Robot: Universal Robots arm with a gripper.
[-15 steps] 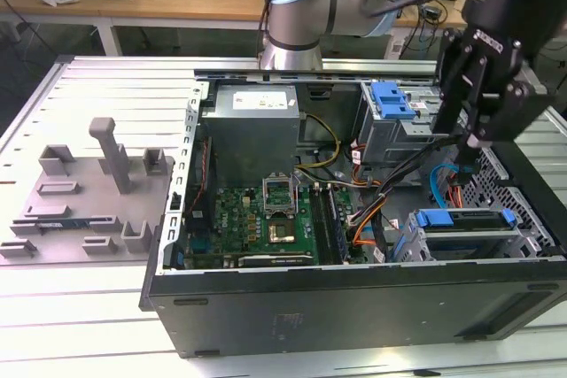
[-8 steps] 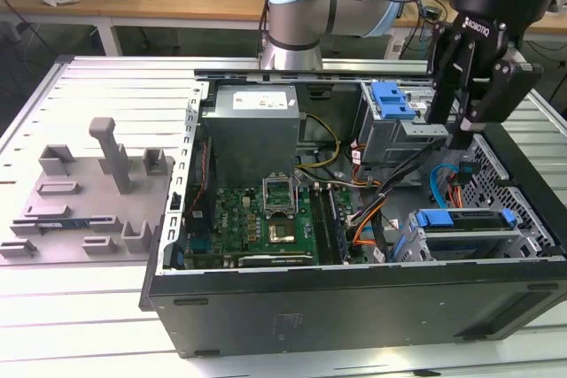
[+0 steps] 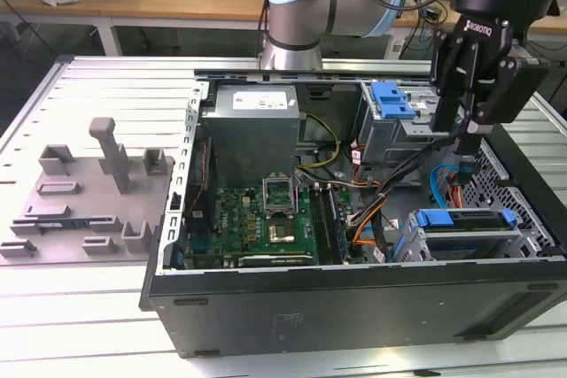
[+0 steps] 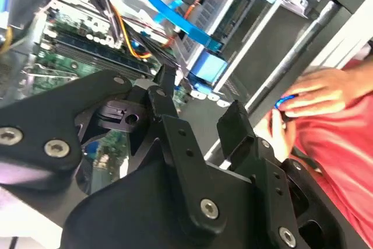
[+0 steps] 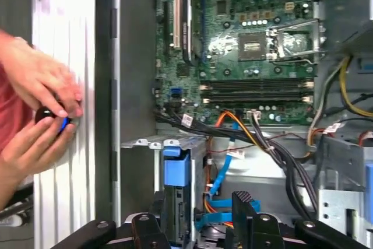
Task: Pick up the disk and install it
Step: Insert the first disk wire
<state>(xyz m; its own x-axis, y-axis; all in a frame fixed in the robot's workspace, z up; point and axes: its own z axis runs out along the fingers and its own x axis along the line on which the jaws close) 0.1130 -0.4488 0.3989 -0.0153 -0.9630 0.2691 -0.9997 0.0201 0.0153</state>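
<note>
The disk [image 3: 465,235] stands on edge in the bay at the front corner of the open computer case, on the exterior view's right. Its blue bracket [image 3: 464,217] frames the top edge. In the first wrist view the disk's blue bracket [image 5: 176,168] stands in the bay just beyond my fingertips. My black gripper [image 3: 461,126] hangs above and slightly behind that bay, open, with nothing between its fingers. Both wrist views show the gripper [image 5: 195,217] [image 4: 201,100] with a wide gap between its fingers.
A grey drive cage with a blue latch [image 3: 394,99] stands behind the bay. The grey power supply [image 3: 252,130] and green motherboard [image 3: 266,219] fill the case's left. Cables [image 3: 390,192] run between them. A person's hands [image 5: 41,94] hold a small object beside the case.
</note>
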